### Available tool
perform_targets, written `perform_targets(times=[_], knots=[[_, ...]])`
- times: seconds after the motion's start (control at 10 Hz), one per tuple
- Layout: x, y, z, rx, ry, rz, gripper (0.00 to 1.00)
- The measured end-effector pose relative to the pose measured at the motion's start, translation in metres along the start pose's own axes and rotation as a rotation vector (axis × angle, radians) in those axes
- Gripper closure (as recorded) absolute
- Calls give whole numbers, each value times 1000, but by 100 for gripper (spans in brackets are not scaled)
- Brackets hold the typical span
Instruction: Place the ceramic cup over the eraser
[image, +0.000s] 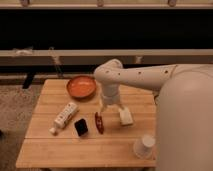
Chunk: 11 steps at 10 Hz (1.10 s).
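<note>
From where I am standing, the robot's white arm (135, 77) is reaching in from the right and bending down over the middle of the wooden table (50, 150). The gripper (111, 110) is hanging well above the tabletop near the centre, a little nearer the back edge than the front. Its fingers are standing spread apart and are gripping nothing.

The ceramic cup (144, 146) is sitting by the front right corner of the table, close against the robot's big white body (185, 125) and well apart from the gripper. It is standing, not lying tipped. The eraser (81, 127) is lying uncovered left of centre, closer to the front edge and turned at an angle to it. Cup and eraser are lying well apart.

Just to the right of the eraser, a dark red oblong thing (99, 122) is lying with its length running roughly from back to front. A white tube (65, 117) is lying slantwise near the eraser on its left, one end pointing toward the front left corner. A white block (126, 116) is resting just beside the gripper, on the side toward the table's right edge. A red bowl (81, 86) is sitting by the back edge, left of centre, near the bend of the arm.
</note>
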Motion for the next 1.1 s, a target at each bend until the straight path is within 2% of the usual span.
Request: perform_targets(times=[0.4, 0.6, 0.8, 1.1], knots=[[38, -58, -21, 1, -38, 134, 20], [55, -71, -31, 11, -53, 193, 20], [65, -71, -31, 13, -60, 225, 20], [99, -91, -18, 34, -48, 306, 20]])
